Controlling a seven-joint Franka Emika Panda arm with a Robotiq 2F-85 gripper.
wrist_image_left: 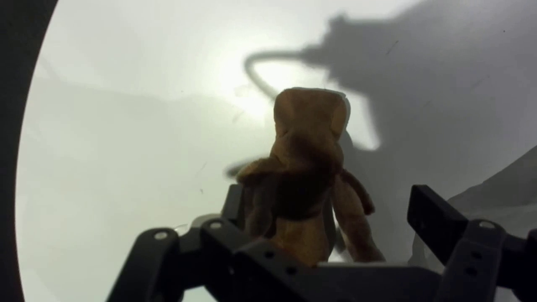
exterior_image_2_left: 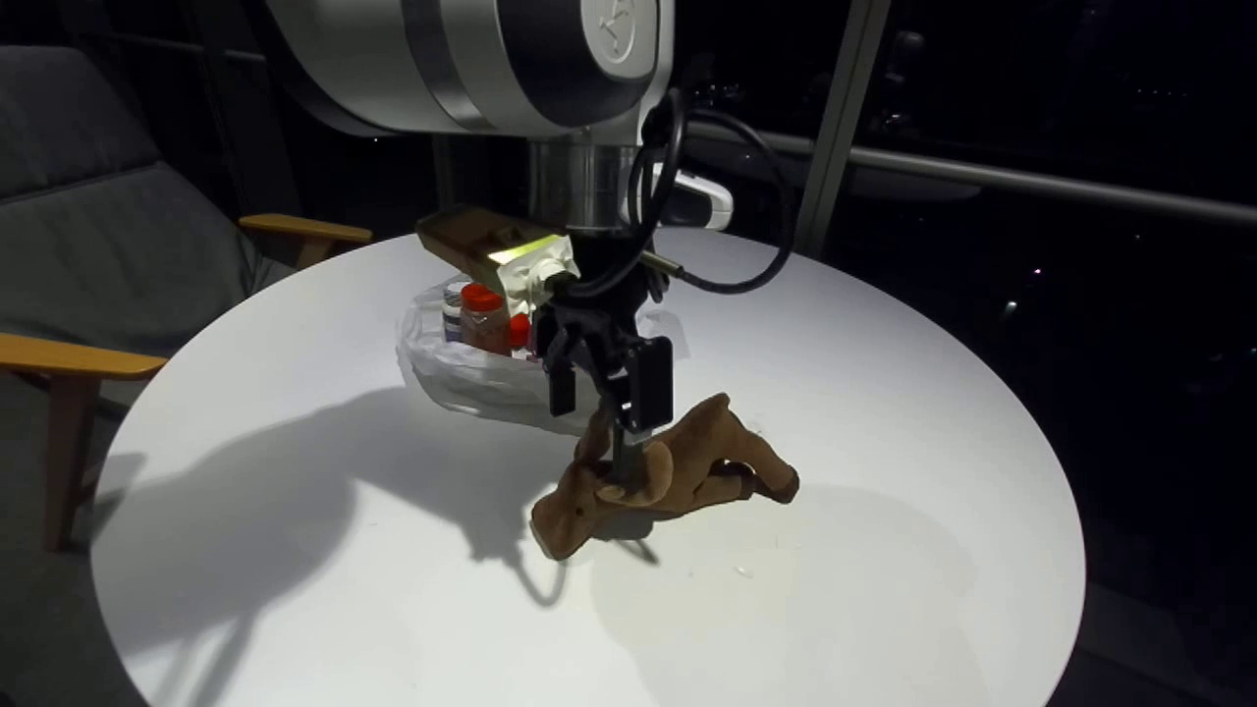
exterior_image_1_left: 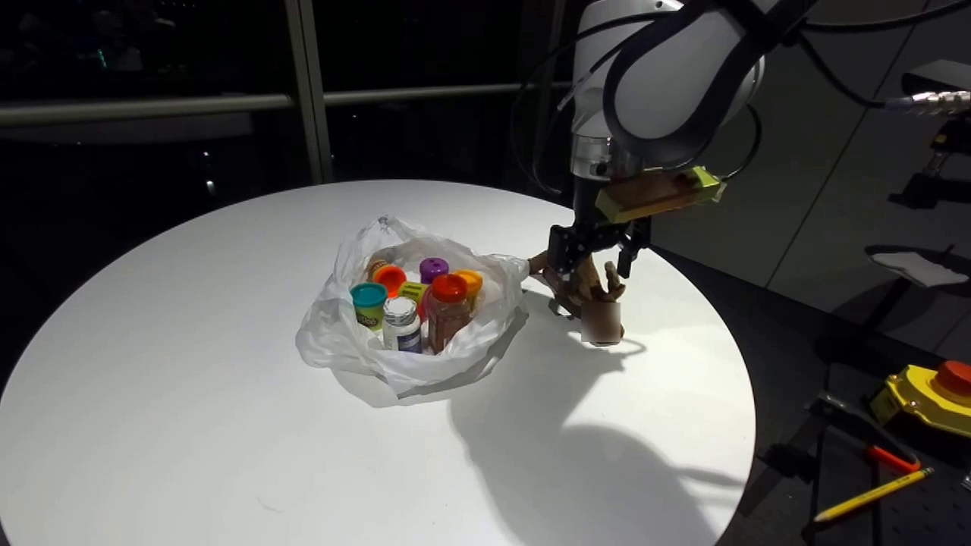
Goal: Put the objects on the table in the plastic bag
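the black two-fingered gripper [exterior_image_1_left: 593,264] hangs from a white robot arm [exterior_image_1_left: 683,83] over the large round table with a smooth white top [exterior_image_1_left: 227,425]; its fingers [wrist_image_left: 436,222] stand wide apart, and a brown plush animal with soft antlers [exterior_image_2_left: 707,442] lies below and between them; in the wrist view a gap shows between the animal and the finger at the picture's right, while at the left an antler and the finger overlap, and i cannot tell whether they touch; the animal lies stretched out on the table, just beside a thin translucent white plastic bag with wrinkled folds [exterior_image_1_left: 425,371]; its face is blurred in an exterior view;

the bag lies with its mouth spread; crowded inside are a small yellow tub with a teal lid [exterior_image_1_left: 369,303], a red-orange lid [exterior_image_1_left: 391,280], a purple lid [exterior_image_1_left: 434,270], a yellow-orange lid [exterior_image_1_left: 472,280], an upright white-capped bottle with a white and blue label [exterior_image_1_left: 402,326], and a clear jar with a red-orange top and reddish-brown contents [exterior_image_1_left: 447,318];

past the table's edge, in an exterior view, are a yellow box with a red button [exterior_image_1_left: 929,402] and a yellow pencil [exterior_image_1_left: 872,494]; a grey cushioned chair with wooden armrests [exterior_image_2_left: 79,196] stands near the table
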